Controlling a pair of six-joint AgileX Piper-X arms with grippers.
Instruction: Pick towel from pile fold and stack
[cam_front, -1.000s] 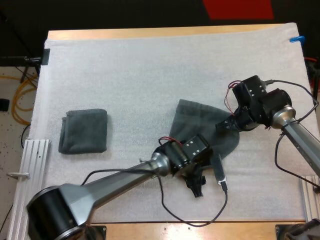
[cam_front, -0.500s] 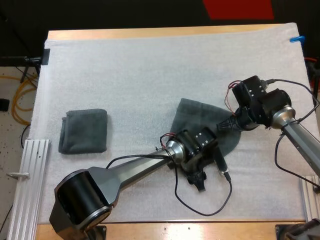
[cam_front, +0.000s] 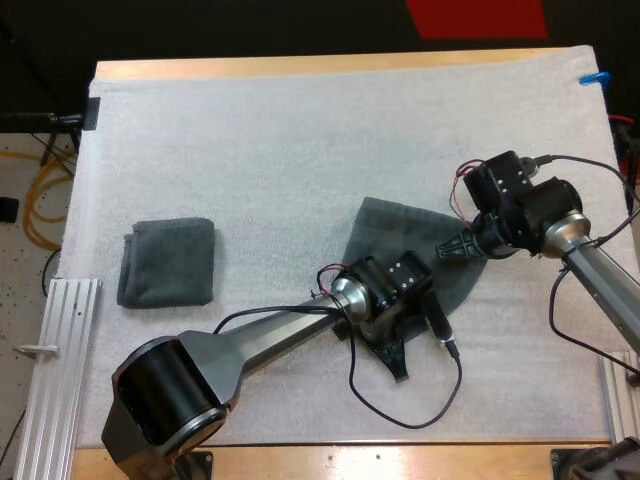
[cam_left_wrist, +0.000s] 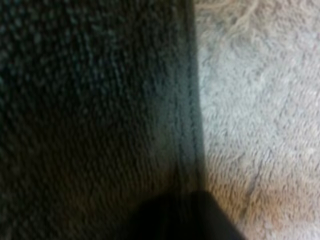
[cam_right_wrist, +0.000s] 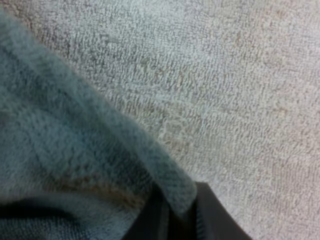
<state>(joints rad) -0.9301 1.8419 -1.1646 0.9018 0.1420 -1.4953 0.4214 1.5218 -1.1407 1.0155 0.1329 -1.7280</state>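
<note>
A dark grey-green towel (cam_front: 385, 235) lies loosely spread on the white mat (cam_front: 300, 130), right of centre. My left gripper (cam_front: 397, 362) is at its near edge. In the left wrist view the towel's hem (cam_left_wrist: 187, 125) runs straight into my closed dark fingertips (cam_left_wrist: 185, 220). My right gripper (cam_front: 457, 246) is at the towel's right corner. In the right wrist view that towel edge (cam_right_wrist: 165, 175) is pinched between the two fingers (cam_right_wrist: 145, 220). A folded towel (cam_front: 167, 262) of the same colour lies flat at the left of the mat.
An aluminium rail (cam_front: 50, 350) runs along the table's near left side. Bare mat stretches across the far half of the table and between the two towels. The table's wooden edge (cam_front: 300, 67) borders the far side.
My left gripper came down at the towel's near edge and closed on it. My right gripper stayed at the towel's right corner, shifting only slightly.
</note>
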